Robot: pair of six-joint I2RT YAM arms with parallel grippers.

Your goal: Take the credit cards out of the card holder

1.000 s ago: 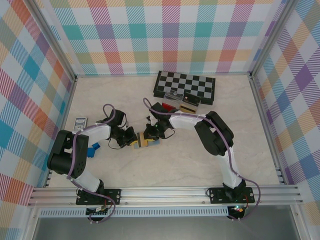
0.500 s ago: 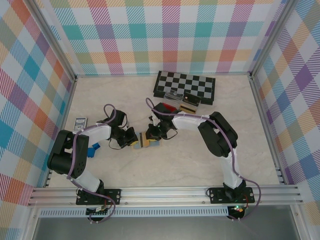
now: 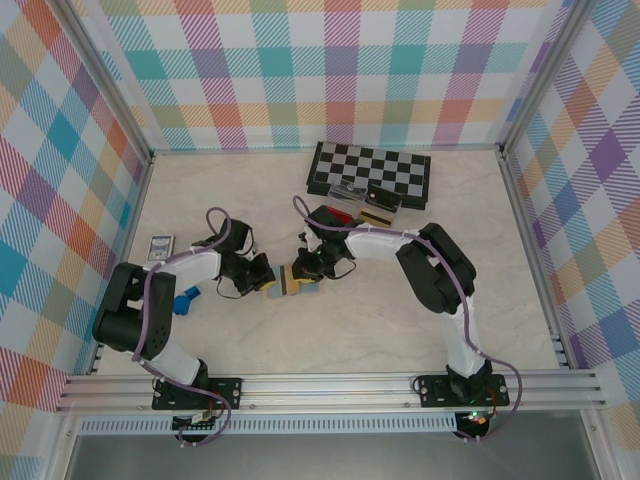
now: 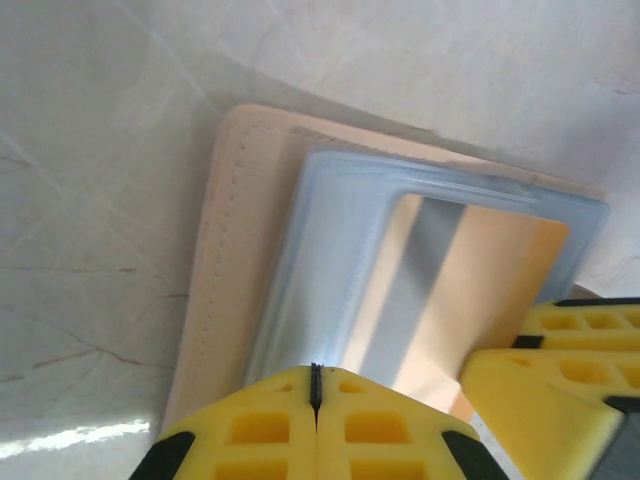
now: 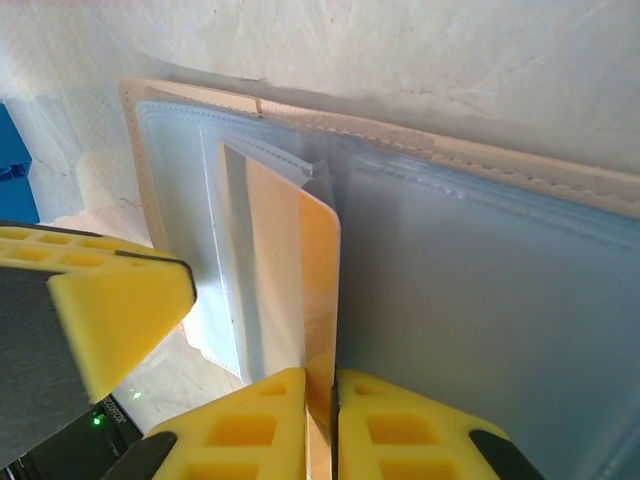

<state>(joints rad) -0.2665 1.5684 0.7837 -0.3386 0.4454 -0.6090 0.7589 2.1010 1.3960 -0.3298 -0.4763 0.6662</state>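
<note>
The card holder [image 3: 308, 289] lies open on the table between both arms, with light blue panels [image 4: 330, 250] and tan edging. An orange-tan credit card [image 5: 318, 270] with a grey stripe stands partly out of its pocket. My right gripper [image 5: 320, 385] is slightly open around that card's near edge. My left gripper [image 4: 315, 372] is shut, its tips against the edge of the holder's blue panel; nothing shows between them. In the top view the left gripper [image 3: 266, 281] and right gripper [image 3: 300, 272] face each other across the holder. No other cards show in the holder.
A chessboard [image 3: 370, 172] lies at the back, with a clear tray [image 3: 350, 205] of red and tan contents in front of it. A playing-card box [image 3: 160, 246] sits at the left, and a small blue object [image 3: 185, 300] lies by the left arm.
The right arm and its gripper shifted slightly to the right about a second ago and have held still since. The left arm has moved slightly.
</note>
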